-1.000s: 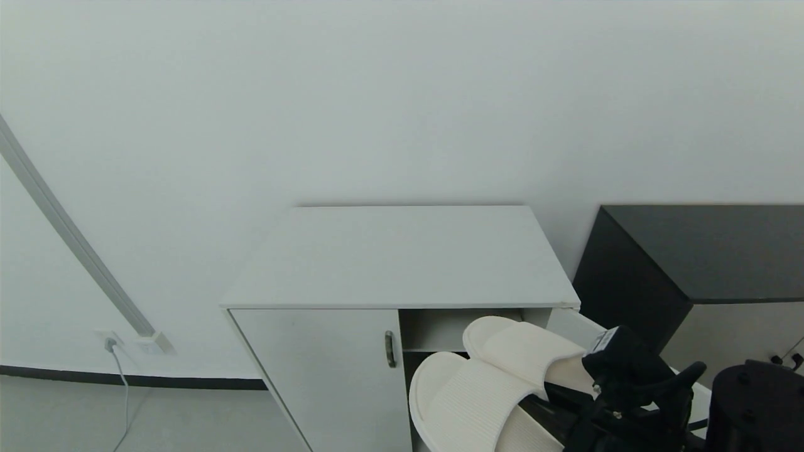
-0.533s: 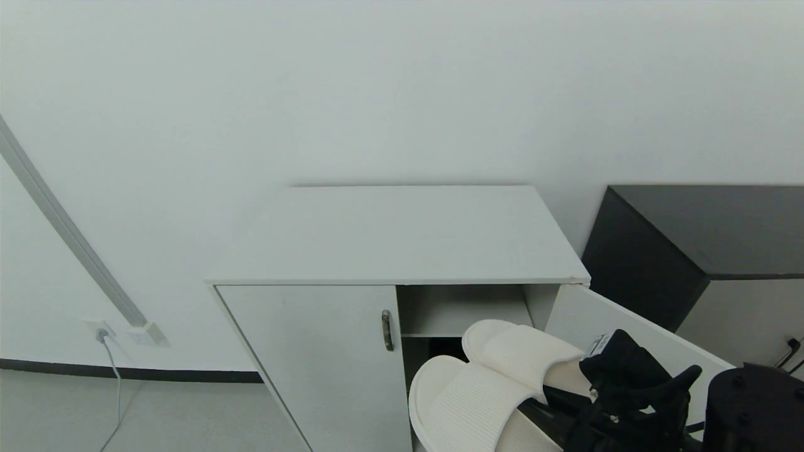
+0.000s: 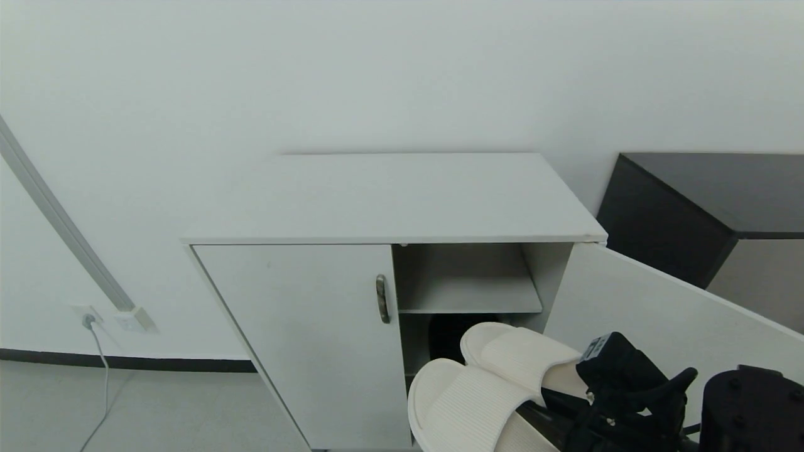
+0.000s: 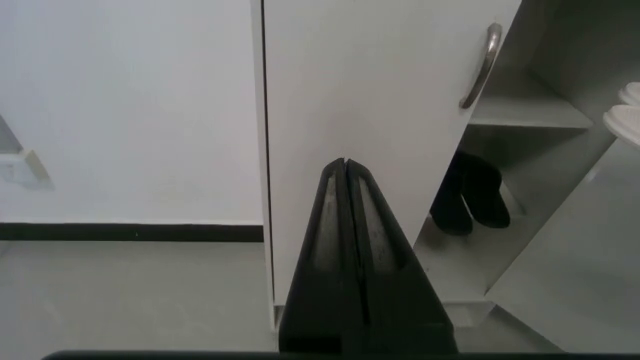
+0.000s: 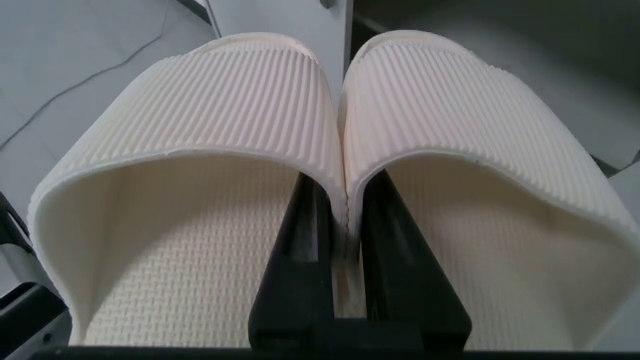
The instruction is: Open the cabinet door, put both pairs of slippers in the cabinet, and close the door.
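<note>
From the head, the white cabinet (image 3: pixel 402 201) stands against the wall with its left door (image 3: pixel 301 339) shut and its right door (image 3: pixel 634 307) swung wide open toward four o'clock. A shelf (image 3: pixel 468 295) splits the open side, and under it a dark pair of slippers (image 3: pixel 449 333) lies in the lower compartment. At five o'clock from the door handle (image 3: pixel 381 299), the cream slippers (image 3: pixel 496 383) hang side by side just outside the opening, toes pointing at it. A black unit (image 3: pixel 691 207) stands at three o'clock of the cabinet. On the left wrist, the left gripper (image 4: pixel 345 230) has its jaws pressed together on nothing, facing the shut door. On the right wrist, the right gripper (image 5: pixel 345 270) is clamped on the cream slippers' two touching inner walls, one finger inside each.
</note>
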Available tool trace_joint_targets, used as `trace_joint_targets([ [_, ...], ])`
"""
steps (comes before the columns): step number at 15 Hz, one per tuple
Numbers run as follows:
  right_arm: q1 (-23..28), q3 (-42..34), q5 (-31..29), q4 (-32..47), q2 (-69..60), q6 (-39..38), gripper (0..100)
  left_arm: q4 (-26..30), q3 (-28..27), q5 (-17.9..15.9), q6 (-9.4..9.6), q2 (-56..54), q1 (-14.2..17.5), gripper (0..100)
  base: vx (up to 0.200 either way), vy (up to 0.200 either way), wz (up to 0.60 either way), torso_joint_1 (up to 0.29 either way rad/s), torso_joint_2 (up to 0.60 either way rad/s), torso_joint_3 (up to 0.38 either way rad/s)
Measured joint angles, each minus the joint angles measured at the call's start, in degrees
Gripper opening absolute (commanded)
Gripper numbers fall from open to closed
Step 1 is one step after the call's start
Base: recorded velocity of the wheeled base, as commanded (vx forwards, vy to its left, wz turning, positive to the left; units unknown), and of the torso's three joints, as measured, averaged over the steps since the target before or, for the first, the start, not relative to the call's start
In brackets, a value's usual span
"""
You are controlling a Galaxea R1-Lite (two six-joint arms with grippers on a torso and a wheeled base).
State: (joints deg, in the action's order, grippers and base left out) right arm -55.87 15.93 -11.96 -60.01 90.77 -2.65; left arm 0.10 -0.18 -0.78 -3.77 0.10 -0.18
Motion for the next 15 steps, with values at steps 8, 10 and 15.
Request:
trace_joint_targets([
  [8,-0.09,-0.04,0.00,0.00,0.05,0.00,0,0.00,0.00,-0.01,0.00,0.00,0.00,0,0.000,0.000,0.00,-0.156,0.49,0.322],
  [10,-0.13,-0.04,0.00,0.00,0.05,0.00,0,0.00,0.00,-0.01,0.00,0.00,0.00,0,0.000,0.000,0.00,-0.112,0.46,0.339],
  [15,-0.41,-0.11,0.02,0.02,0.16,0.00,0,-0.02,0.00,0.00,0.00,0.00,0.00,0,0.000,0.000,0.00,-0.079,0.45,0.371],
])
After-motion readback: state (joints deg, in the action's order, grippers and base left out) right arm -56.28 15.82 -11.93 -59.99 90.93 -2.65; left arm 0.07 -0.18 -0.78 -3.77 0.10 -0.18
